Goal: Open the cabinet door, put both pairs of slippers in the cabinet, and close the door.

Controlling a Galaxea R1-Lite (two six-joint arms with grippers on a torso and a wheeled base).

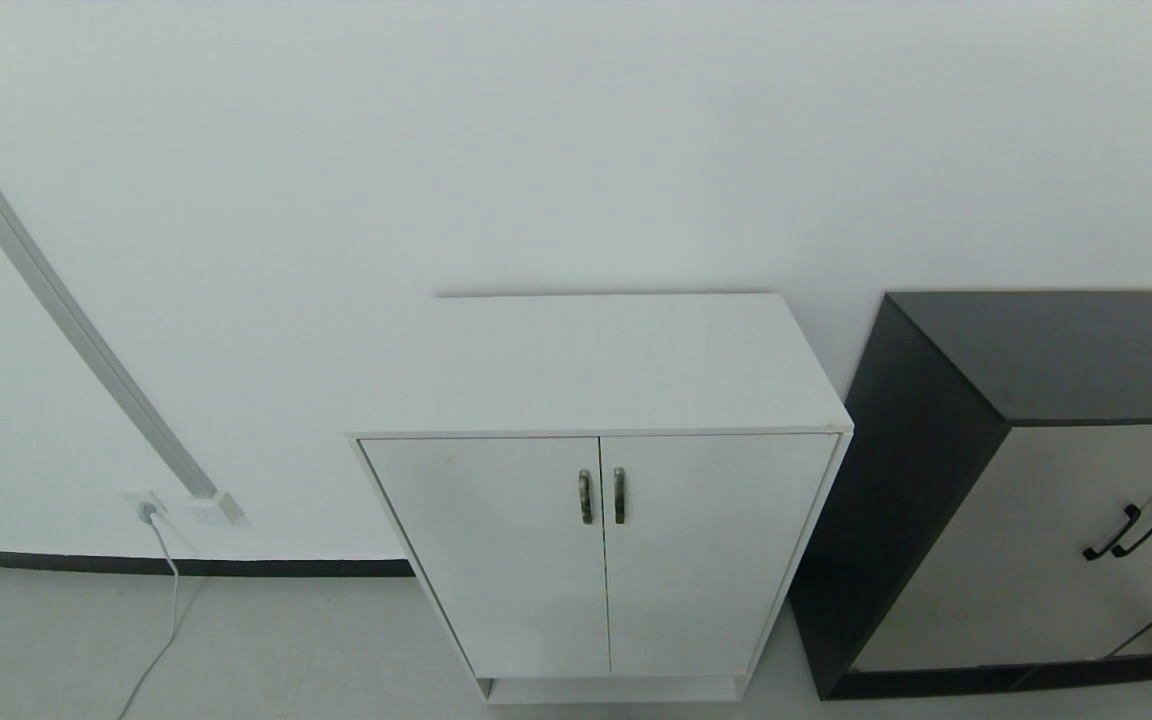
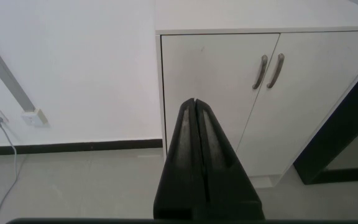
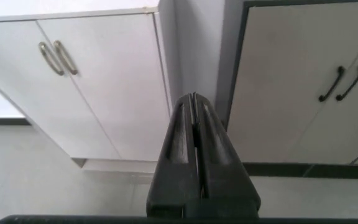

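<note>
White cabinet: a tall white two-door cabinet (image 1: pixel 496 540) with a flat top stands on the floor with its back against the wall, in the middle of the head view; it also shows in the left wrist view (image 2: pixel 216 68) and the right wrist view (image 3: pixel 104 93).
Cabinet doors: both are shut and flush, meeting at a thin vertical seam.
Door handles: two dull metal bow handles sit upright near the top on either side of the seam, the left handle (image 1: pixel 585 497) and the right handle (image 1: pixel 619 495), close together but apart.
Left gripper: the black left gripper (image 2: pixel 195 101) has its two fingers pressed together with nothing between them; it hangs in the air before the cabinet's left door, apart from it.
Right gripper: the black right gripper (image 3: pixel 192 96) is likewise closed and empty, held in front of the gap between the two cabinets, touching neither.
Black cabinet: a black-sided cabinet (image 1: pixel 936 450) with pale grey doors and black curved handles (image 1: pixel 1126 530) stands just beside the white one, on its right.
Floor: pale grey floor (image 1: pixel 236 650), with a black skirting strip (image 1: pixel 186 567) along the wall's foot.
Wall fittings: left of the white cabinet, a white wall socket (image 1: pixel 141 505) has a white cable (image 1: pixel 172 590) hanging to the floor; a grey conduit (image 1: pixel 56 290) runs slantwise up the white wall.
</note>
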